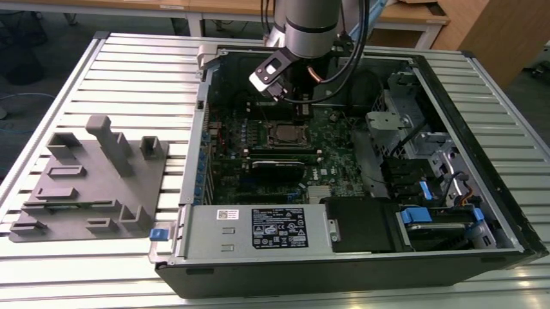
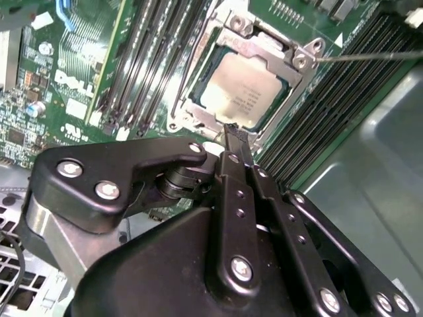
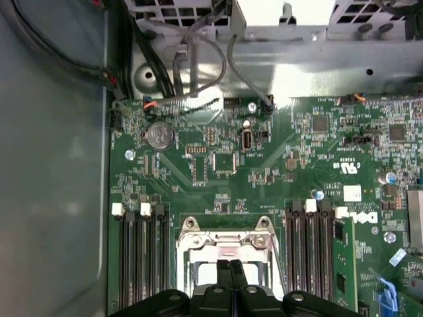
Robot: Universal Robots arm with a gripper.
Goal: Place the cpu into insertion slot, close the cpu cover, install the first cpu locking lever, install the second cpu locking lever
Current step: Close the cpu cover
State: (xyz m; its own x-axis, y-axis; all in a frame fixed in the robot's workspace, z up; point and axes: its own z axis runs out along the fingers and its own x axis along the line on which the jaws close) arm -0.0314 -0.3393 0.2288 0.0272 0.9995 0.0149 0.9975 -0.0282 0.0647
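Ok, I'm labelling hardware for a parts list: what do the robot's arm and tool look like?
The arm is a silver-grey cylinder with a dark band; black cables hang beside it. The tool is matte black: flat linkage bars joined by silver screws, tapering to two slim fingers.

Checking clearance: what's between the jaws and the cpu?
Second wrist view: only the rim of the cpu cover, which lies closed over the cpu. The gripper, jaws shut, sits right at that rim; otherwise bare.
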